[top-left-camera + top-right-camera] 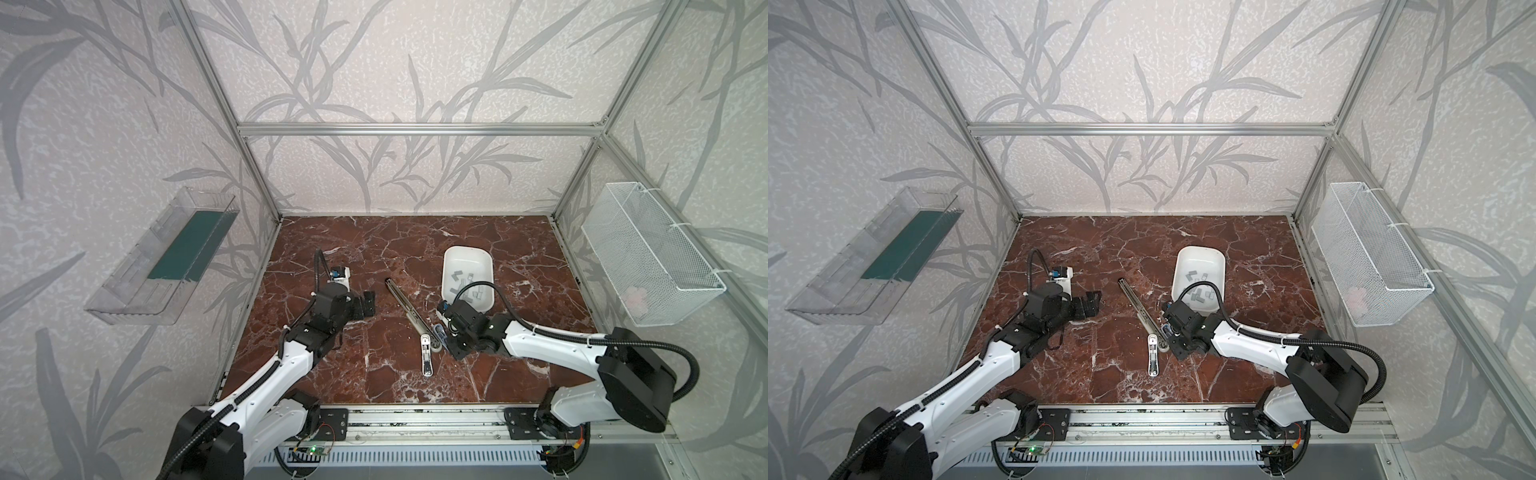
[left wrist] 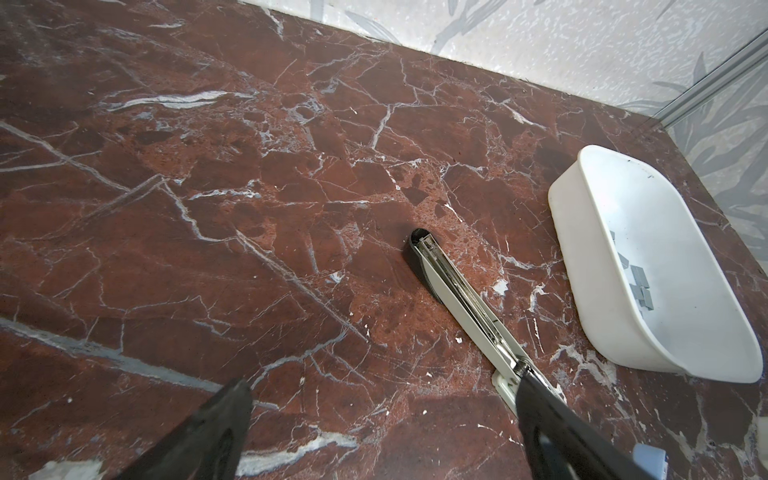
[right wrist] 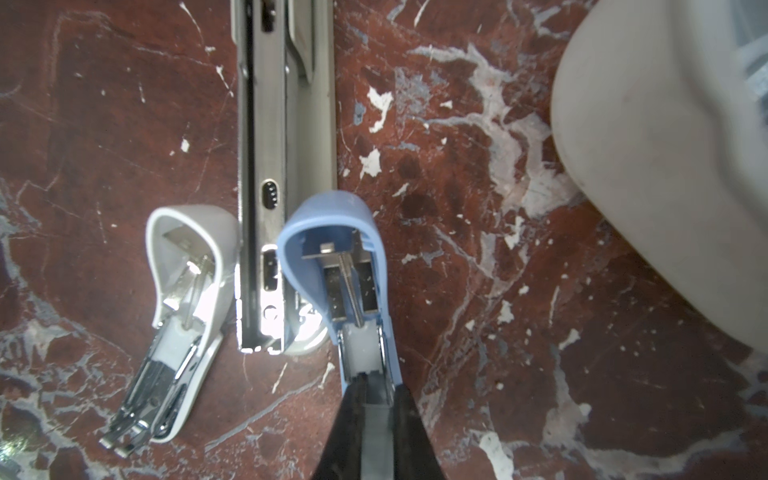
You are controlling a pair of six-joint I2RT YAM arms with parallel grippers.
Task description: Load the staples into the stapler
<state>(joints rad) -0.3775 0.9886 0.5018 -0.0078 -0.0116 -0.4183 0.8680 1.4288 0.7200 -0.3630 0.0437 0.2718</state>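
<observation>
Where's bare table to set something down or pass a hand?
Free: table's back strip, between rear wall and white tub; front strip, between white stapler and front rail. Crowded: long stapler's near end, where white stapler, blue stapler in the right gripper and tub bunch together.

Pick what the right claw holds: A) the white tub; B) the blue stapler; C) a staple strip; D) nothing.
B: in the right wrist view the right claw is shut on the rear end of the blue stapler.
</observation>
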